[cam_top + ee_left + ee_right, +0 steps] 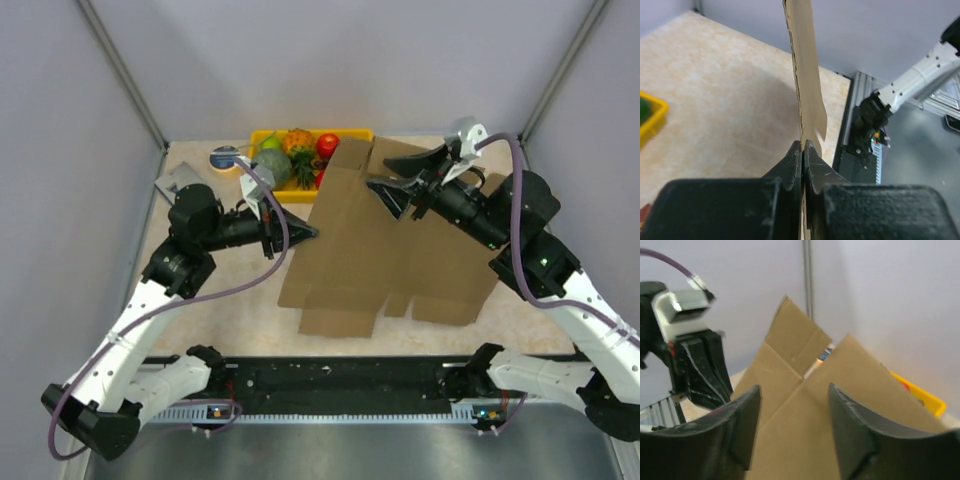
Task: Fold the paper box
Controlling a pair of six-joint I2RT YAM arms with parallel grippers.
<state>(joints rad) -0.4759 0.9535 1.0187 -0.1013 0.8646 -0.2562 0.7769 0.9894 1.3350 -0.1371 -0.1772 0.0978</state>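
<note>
Your paper box (400, 260) is an unfolded brown cardboard sheet, held up above the table (225, 300) on the near side of the yellow tray (350, 133). Its far flaps reach over the tray's right end and hide that part of the rim. Left gripper (306, 236) sits just nearer than the tray's front rim, at the sheet's left edge, jaws fully closed and clamped on that edge. In the left wrist view you see the fingers (792, 162) pinched together with the cardboard edge-on between them, running straight away from the tips. Right gripper (388, 196) hangs to the right of the tray, over the sheet's far portion, tips pointing toward the tray. Its jaws are partly spread. In the right wrist view the fingers (735, 425) stand apart with cardboard showing in the gap beyond them, nothing pinched. Can't tell whether the tips touch the sheet. From that view the sheet's two far flaps rise as peaks with a slit between, and the tray's corner shows past the right one. Fruit is in the tray, and a tape roll (225, 158) lies just left of it.
</note>
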